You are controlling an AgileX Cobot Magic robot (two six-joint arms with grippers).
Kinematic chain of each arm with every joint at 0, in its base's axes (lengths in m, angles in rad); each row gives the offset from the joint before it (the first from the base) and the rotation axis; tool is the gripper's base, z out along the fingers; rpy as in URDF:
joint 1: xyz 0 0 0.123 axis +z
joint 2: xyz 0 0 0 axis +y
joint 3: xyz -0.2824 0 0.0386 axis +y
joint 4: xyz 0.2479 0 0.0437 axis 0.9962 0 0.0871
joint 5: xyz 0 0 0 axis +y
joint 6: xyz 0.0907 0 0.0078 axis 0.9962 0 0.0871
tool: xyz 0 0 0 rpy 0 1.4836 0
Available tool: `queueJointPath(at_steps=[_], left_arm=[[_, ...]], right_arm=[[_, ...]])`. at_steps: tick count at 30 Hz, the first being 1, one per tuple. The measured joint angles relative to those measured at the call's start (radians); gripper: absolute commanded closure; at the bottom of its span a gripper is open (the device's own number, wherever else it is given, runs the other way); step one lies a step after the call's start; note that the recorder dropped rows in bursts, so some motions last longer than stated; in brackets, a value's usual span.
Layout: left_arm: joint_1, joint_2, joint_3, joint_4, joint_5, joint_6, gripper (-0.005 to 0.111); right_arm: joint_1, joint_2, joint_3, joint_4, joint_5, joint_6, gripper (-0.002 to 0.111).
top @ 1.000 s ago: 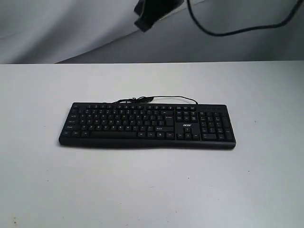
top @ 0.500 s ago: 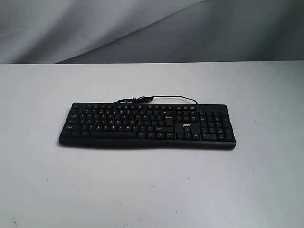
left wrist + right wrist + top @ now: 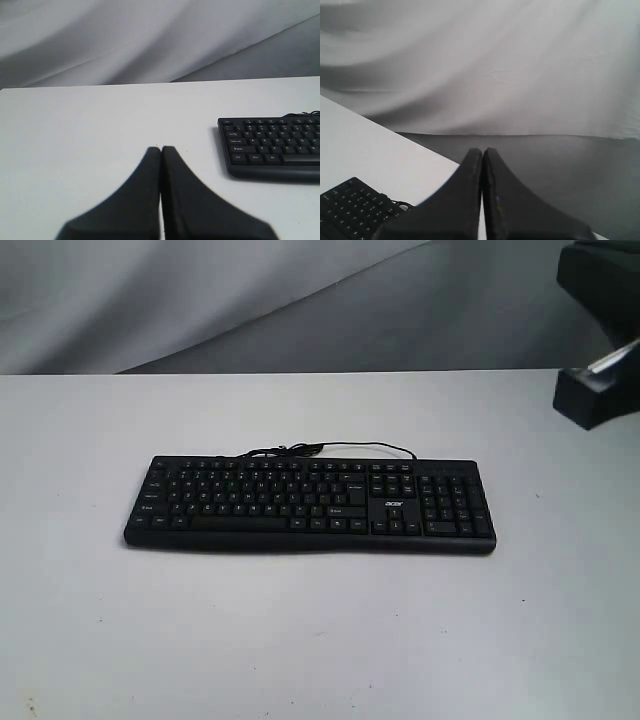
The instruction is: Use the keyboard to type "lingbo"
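The black keyboard [image 3: 310, 505] lies flat near the middle of the white table [image 3: 300, 640], its thin cable [image 3: 340, 447] looped behind it. My left gripper [image 3: 161, 148] is shut and empty, low over bare table beside the keyboard's [image 3: 272, 145] Ctrl and Shift end. It does not appear in the exterior view. My right gripper [image 3: 482, 150] is also shut and empty, held high and aimed past the table's far edge, with a corner of the keyboard [image 3: 355, 210] below it. A black part of the right arm [image 3: 600, 330] shows at the upper right.
A grey cloth backdrop [image 3: 200, 300] hangs behind the table's far edge. White tabletop surrounds the keyboard on every side.
A dark arm part and cable at the top centre one second ago left the exterior view. Now a black part of the right arm has entered at the upper right. The keyboard has not moved.
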Motion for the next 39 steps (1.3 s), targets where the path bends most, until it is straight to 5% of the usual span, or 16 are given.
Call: queueJointPath(at_steps=[15,21,24,30,39], left_arm=[[0.000,0.000,0.000,0.000,0.000,0.000,0.106],[0.000,0.000,0.000,0.000,0.000,0.000,0.106],[0.000,0.000,0.000,0.000,0.000,0.000,0.106],[0.000,0.000,0.000,0.000,0.000,0.000,0.106],[0.000,0.000,0.000,0.000,0.000,0.000,0.106]], right_arm=[[-0.016,-0.032,0.034,0.104,-0.110,0.070,0.108],[-0.346,-0.282,0.167,-0.154,0.077,0.383,0.108],[-0.428,-0.410,0.236,-0.254,0.106,0.453,0.108],[-0.515,-0.623,0.340,-0.371,0.172,0.516,0.108],[-0.520,-0.809,0.430,-0.420,0.334,0.544,0.108]])
